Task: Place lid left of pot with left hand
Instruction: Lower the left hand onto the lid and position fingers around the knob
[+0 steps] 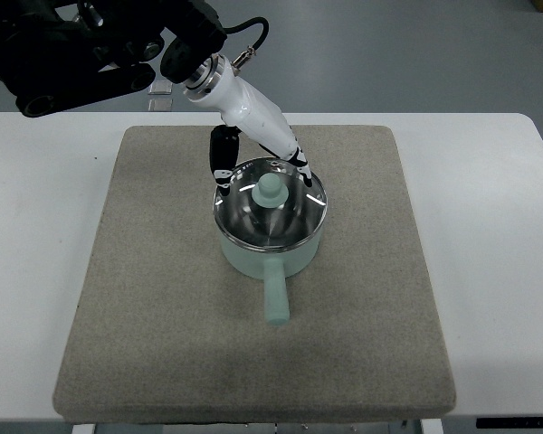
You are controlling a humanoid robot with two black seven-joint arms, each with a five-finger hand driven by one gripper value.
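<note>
A mint-green pot (pixel 253 260) stands in the middle of the grey mat (pixel 163 316), its handle (pixel 277 297) pointing toward the near edge. A glass lid (pixel 285 226) with a mint-green knob (pixel 270 191) lies on the pot. My left hand (pixel 262 176) reaches in from the upper left, white with black fingers, and hovers at the lid's far side. Its thumb (pixel 223 172) hangs by the lid's left rim, and the other fingertip is at the rim right of the knob. The fingers are spread and do not close on the knob.
The mat lies on a white table (pixel 498 271). Bare mat stretches left of the pot. Two small clear items (pixel 160 90) sit at the table's back edge under the black arm (pixel 72 54).
</note>
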